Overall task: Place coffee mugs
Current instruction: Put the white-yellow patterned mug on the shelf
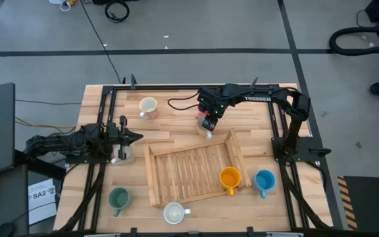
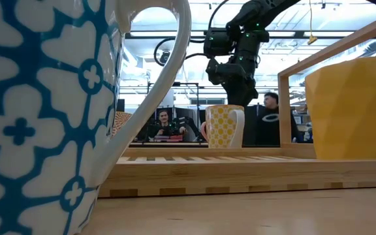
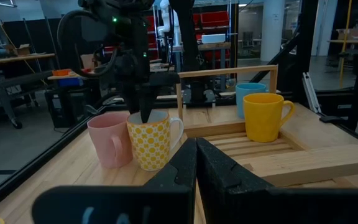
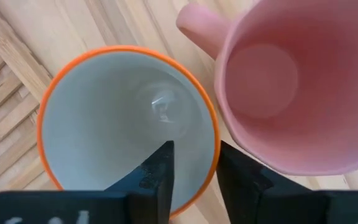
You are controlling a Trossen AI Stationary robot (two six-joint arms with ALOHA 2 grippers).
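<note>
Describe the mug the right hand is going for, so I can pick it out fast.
Find the wooden tray mid-table, then its far right corner. Just outside that corner two mugs stand side by side under the right hand, whose fingers straddle one rim. That one is the yellow-patterned mug with the orange rim and white inside; its neighbour is the plain pink mug.

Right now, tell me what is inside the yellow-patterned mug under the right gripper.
The yellow-patterned mug holds nothing but a bare pale bottom. One finger of the right gripper reaches inside its rim, the other outside, hiding the near wall. The pink mug beside it also looks empty.
</note>
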